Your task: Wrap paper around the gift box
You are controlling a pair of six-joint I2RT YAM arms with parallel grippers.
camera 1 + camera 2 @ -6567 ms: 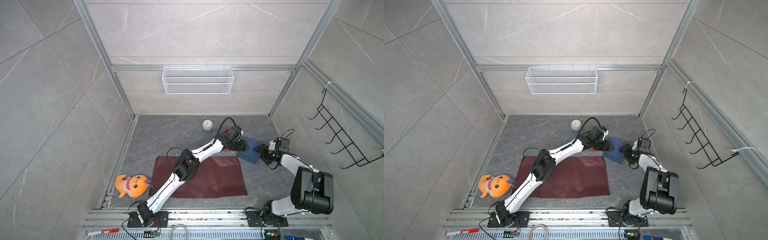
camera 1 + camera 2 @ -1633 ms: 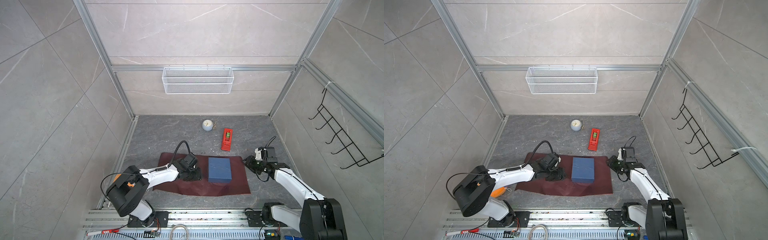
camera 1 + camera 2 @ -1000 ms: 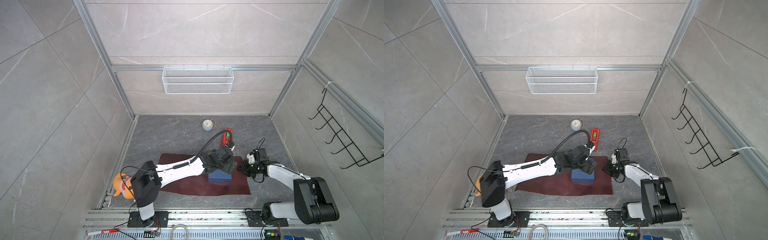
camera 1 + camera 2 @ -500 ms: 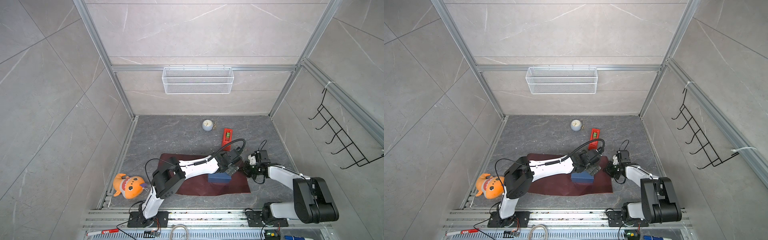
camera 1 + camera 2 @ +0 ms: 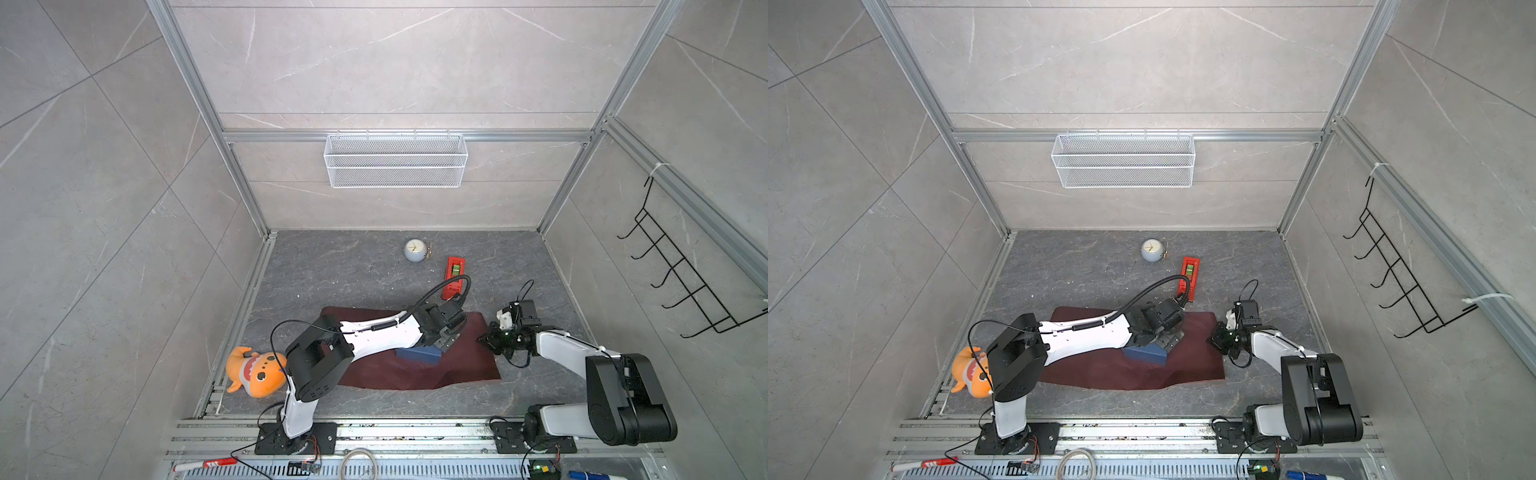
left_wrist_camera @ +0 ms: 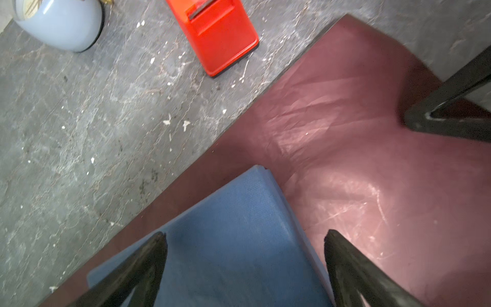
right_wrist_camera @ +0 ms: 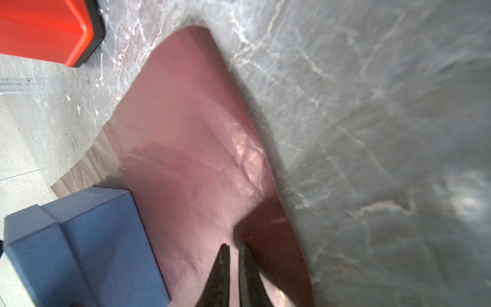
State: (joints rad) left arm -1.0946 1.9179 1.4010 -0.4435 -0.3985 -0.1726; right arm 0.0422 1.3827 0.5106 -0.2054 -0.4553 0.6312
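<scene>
Box (image 5: 417, 356) is lying on the paper (image 5: 467, 365), lower middle in both top views. Left gripper (image 6: 245, 235) is hovering over it, jaws wide. Right gripper (image 7: 233, 245), jaws almost together, is sitting at the paper's edge. The sheet looks thin, floppy and tear-prone, so pinch it there.

Your left gripper (image 5: 448, 338) hides most of the gift box (image 5: 417, 355); between its fingers (image 6: 143, 268) the frame crops it. Whether the right gripper (image 7: 233, 247) pinches the paper (image 7: 186, 133), you cannot tell.
</scene>
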